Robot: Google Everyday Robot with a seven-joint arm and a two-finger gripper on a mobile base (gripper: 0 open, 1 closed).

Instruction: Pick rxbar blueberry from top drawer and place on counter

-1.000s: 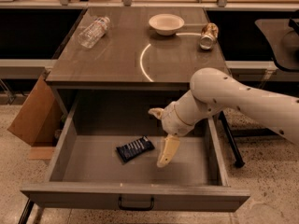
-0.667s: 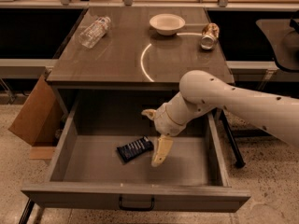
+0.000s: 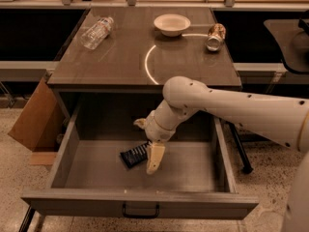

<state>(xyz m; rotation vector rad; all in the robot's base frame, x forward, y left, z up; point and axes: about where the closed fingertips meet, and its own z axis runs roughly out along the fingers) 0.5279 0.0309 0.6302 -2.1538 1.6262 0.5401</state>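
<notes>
Camera view: gripper [image 3: 145, 147] inside open top drawer [image 3: 140, 203], fingers spread apart, holding nothing, lower finger at right end of rxbar blueberry [image 3: 132, 155] lying on drawer floor. Right end of bar hidden behind that finger; contact not determinable. White stripes on wrapper illegible.

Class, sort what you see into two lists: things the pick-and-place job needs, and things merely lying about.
Job:
dark navy flat snack bar on the drawer floor
pulled-out grey box drawer
brown-grey counter top
cream gripper, open, down in the drawer beside the bar

Lying about:
clear plastic bottle
white bowl
tan can
brown cardboard box beside the drawer
</notes>
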